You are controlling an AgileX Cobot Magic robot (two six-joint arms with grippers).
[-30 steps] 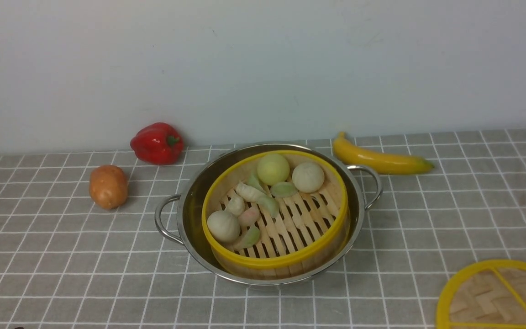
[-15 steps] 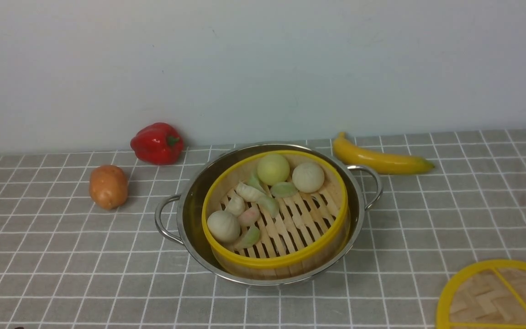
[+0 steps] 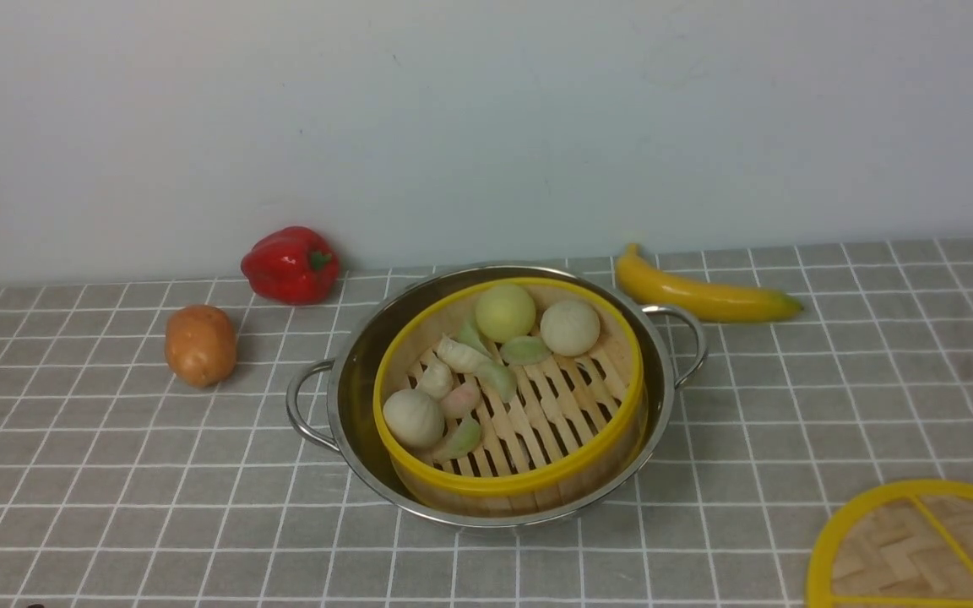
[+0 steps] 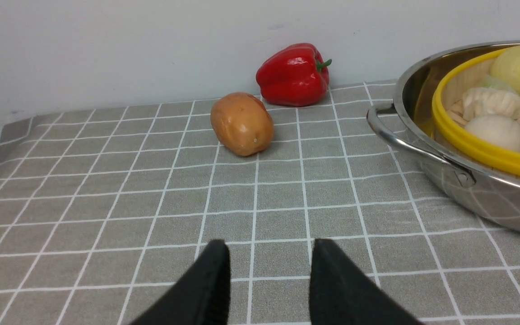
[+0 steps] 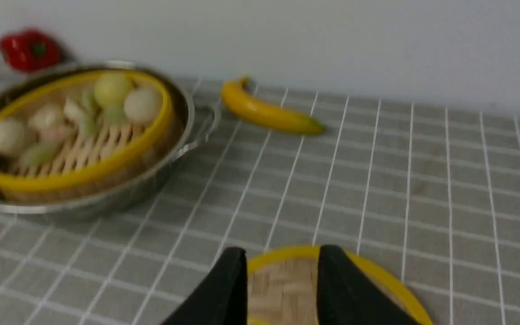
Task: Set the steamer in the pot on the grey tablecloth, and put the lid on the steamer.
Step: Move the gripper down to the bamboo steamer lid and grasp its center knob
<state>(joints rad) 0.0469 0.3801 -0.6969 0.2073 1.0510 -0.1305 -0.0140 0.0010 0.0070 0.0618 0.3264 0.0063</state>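
Observation:
The steamer [image 3: 486,485], a bamboo basket with a yellow rim, sits inside the shiny steel pot [image 3: 350,371] on the grey tablecloth [image 3: 115,473]. Buns and dumplings lie on its slatted floor. The lid [image 3: 900,549], a woven disc with yellow rim and spokes, lies flat on the cloth at the front right. Neither arm shows in the front view. My left gripper [image 4: 269,249] hovers open over bare cloth, left of the pot [image 4: 490,198]. My right gripper [image 5: 282,253] is open above the lid [image 5: 282,284], with nothing between its fingers.
A red pepper [image 3: 290,263] and a potato [image 3: 199,344] lie at the back left of the pot. A banana [image 3: 706,295] lies behind its right handle. A white wall closes the back. The right wrist view is blurred.

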